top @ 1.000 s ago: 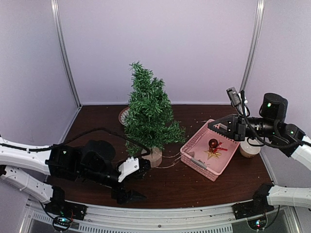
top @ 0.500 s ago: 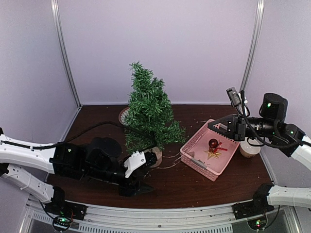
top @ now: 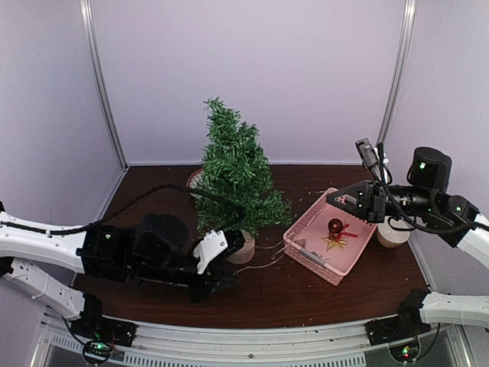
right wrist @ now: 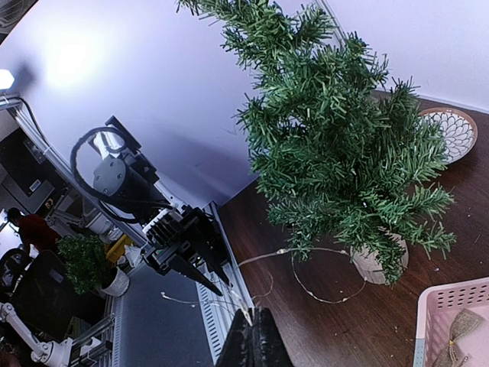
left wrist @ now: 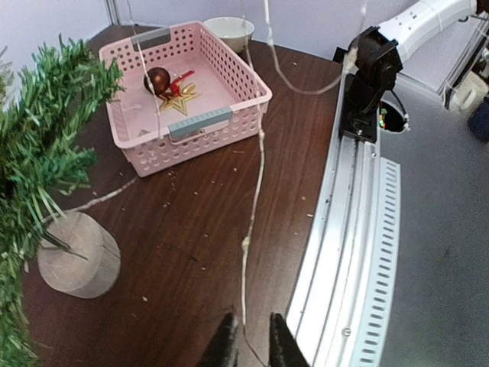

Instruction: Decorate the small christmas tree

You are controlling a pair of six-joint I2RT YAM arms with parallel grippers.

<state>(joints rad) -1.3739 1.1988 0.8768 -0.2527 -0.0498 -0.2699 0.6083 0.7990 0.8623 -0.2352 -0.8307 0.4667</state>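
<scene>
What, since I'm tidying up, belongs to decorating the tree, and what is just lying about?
For the job: small christmas tree, light string, pink basket with red bauble and gold star.
Lying about: patterned plate behind the tree, white bowl beside the basket.

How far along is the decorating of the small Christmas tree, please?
Done: nothing hangs on the small christmas tree. In hand: the right pincer pinches the light string; the left pincer straddles it, not yet shut. Left: bauble and star wait in the pink basket.
</scene>
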